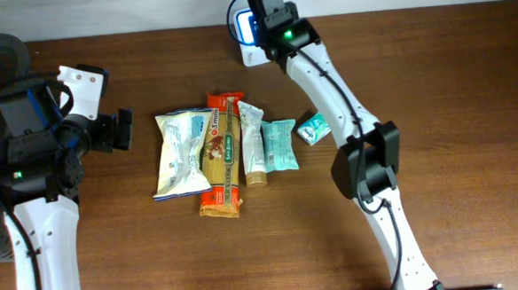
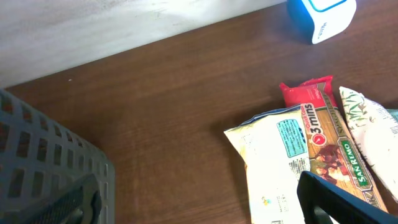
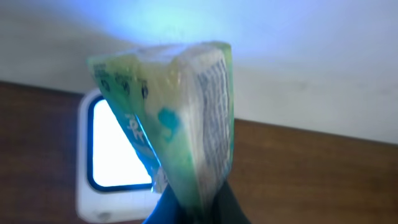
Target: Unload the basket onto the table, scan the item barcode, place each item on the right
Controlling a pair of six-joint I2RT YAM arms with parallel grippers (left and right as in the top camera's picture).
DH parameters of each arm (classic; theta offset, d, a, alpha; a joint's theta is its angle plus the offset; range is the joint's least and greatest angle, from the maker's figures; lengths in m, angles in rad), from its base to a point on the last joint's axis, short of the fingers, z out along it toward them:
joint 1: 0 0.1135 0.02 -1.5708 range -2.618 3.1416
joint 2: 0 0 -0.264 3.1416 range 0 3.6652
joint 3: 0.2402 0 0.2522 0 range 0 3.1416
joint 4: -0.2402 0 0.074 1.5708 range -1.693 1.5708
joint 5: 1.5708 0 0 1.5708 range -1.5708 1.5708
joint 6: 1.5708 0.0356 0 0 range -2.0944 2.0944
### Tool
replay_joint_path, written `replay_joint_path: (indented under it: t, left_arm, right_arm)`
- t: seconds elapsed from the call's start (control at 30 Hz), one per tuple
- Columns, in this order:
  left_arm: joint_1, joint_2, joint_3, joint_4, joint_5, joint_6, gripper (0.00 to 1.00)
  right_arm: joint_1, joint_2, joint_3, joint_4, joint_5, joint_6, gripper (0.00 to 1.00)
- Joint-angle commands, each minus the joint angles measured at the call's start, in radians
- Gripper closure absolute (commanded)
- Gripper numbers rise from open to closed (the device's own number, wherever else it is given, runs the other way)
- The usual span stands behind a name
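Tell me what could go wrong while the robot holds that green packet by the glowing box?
The striped barcode patch on the green packet seems to face sideways, not toward the scanner window, so it may not read. Also, the right gripper pinches only the packet's bottom edge, so the soft packet could bend or slip out.

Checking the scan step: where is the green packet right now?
In the right wrist view, the green packet is pinched in the right arm's fingers, held up just in front of the lit scanner.
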Motion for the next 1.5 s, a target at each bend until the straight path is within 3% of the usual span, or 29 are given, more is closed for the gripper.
replay_joint_path:
  t: [0.0,0.93,1.2,1.47]
  left_arm:
    - [0.004,-0.011,0.003,0.001,0.0,0.016,0.01]
    - [0.004,-0.011,0.003,0.001,0.0,0.016,0.01]
    - [0.004,-0.011,0.003,-0.002,0.0,0.016,0.01]
    - [0.004,-0.011,0.003,-0.002,0.0,0.016,0.01]
  right_arm:
    - [0.008,0.076,0.007,0.059,0.025,-0.024,0.96]
    - [0.008,0.08,0.019,-0.003,-0.058,-0.059,0.96]
    - [-0.019,-0.163,0.023,-0.193,-0.367,0.054,0.96]
    - [-0.17,-0.489,0.023,-0.613,-0.719,0.101,0.96]
